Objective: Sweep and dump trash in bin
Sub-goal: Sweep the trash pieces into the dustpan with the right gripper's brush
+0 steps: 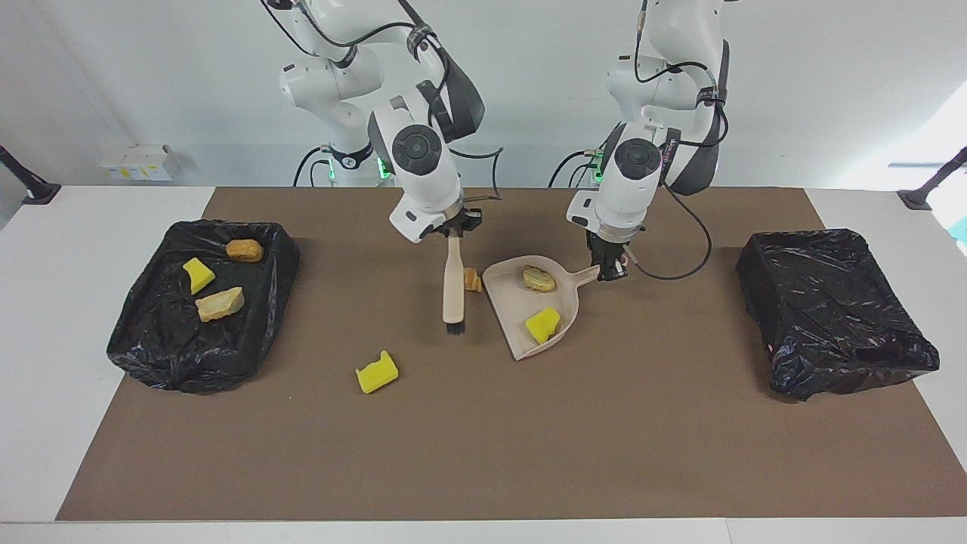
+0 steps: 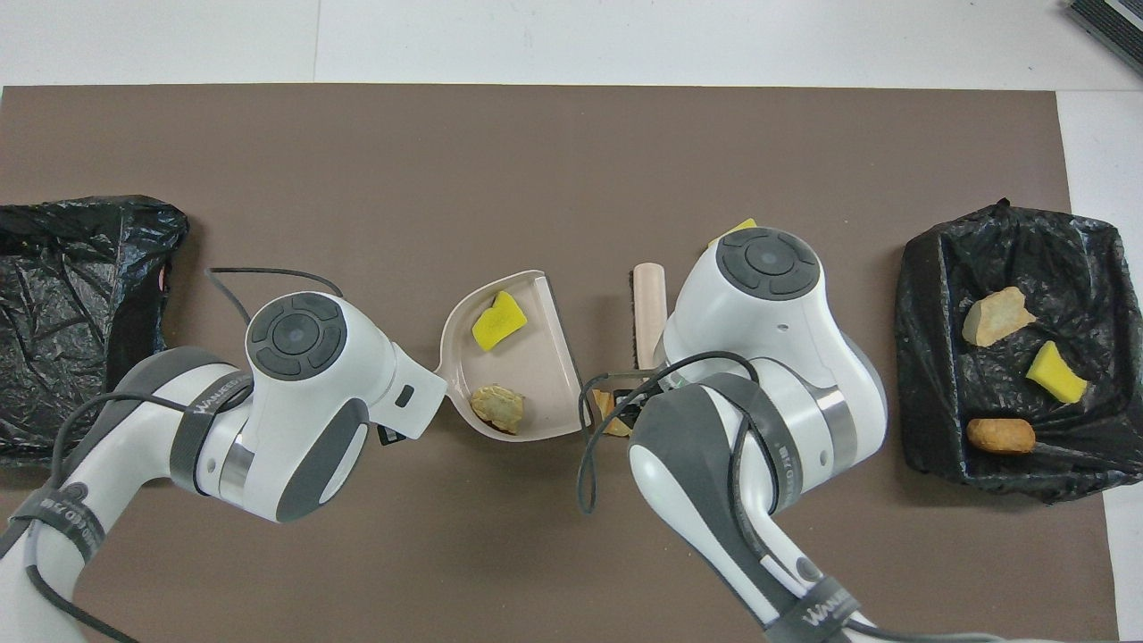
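My left gripper (image 1: 610, 267) is shut on the handle of the beige dustpan (image 1: 508, 292), which rests on the brown mat. A yellow sponge wedge (image 1: 542, 325) and a tan lump (image 1: 538, 279) lie in the pan (image 2: 540, 371). Beside the pan's open edge, my right gripper (image 1: 455, 228) is shut on a beige brush (image 1: 453, 291) that hangs bristles down. An orange lump (image 1: 473, 280) lies on the mat between brush and pan. A loose yellow sponge piece (image 1: 376, 372) lies farther from the robots, mostly covered by the right arm in the overhead view.
A black-bagged bin (image 1: 151, 332) at the right arm's end holds a yellow wedge (image 1: 198, 274) and two tan lumps. Another black-bagged bin (image 1: 835, 310) stands at the left arm's end. White table shows around the mat.
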You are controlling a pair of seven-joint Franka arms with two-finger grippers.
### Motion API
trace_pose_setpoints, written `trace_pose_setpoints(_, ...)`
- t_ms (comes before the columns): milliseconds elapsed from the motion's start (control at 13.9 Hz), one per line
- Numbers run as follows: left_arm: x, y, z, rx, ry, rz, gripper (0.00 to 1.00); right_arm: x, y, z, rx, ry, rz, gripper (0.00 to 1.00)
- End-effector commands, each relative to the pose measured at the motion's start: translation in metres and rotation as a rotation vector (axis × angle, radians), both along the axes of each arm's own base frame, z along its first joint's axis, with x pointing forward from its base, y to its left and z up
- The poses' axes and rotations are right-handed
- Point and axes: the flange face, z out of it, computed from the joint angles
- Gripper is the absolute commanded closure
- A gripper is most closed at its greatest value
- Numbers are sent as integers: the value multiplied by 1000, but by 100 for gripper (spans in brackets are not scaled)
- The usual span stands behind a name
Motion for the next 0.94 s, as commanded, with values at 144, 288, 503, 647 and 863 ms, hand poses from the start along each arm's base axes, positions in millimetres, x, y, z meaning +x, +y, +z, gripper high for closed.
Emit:
trace_pose_setpoints(144,-14,9,-5,57,17,-213,100,32,-77,-6,-182,-50,115,100)
trace_pose_setpoints(288,-16,8,-4,63,15,-217,100,51,-114,-14,-239,-61,159,100)
trace_pose_setpoints(503,-21,10,-6,65,17,-208,100,75,-131,-43,-303,-47,261,100)
trace_pose_setpoints(647,-25,10,-7,68,14,-162,100,90,-128,-54,-271,-46,330,100)
trace_pose_setpoints(863,-27,10,-9,74,15,-118,100,81,-103,-57,-201,-38,385,100)
